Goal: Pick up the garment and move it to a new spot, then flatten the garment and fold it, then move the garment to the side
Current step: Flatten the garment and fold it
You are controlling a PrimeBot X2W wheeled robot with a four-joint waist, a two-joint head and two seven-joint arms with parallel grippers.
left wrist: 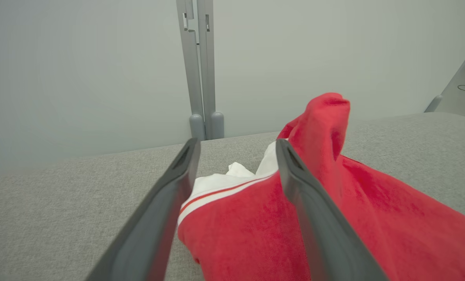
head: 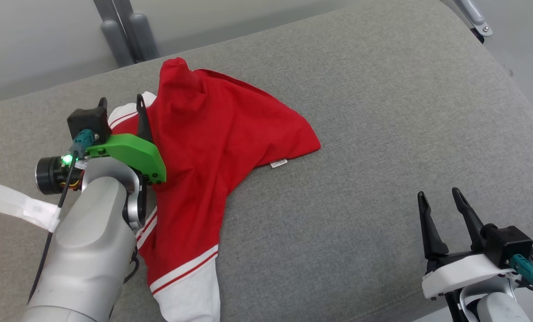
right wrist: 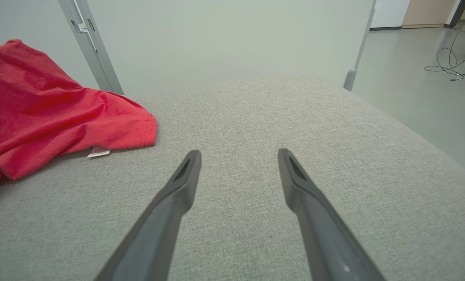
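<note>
Cushion (head: 382, 112) lies bare right of the garment (head: 212, 134) under your wide-spread right gripper (head: 439, 193); your left gripper (head: 121, 100), equally wide, sits at its left edge.

Bare cushion (head: 382, 134) right of garment (head: 212, 134); posts (head: 116, 42) behind.

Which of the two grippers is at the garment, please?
The left gripper, open at the garment; the right gripper stands apart over bare cushion.
</note>
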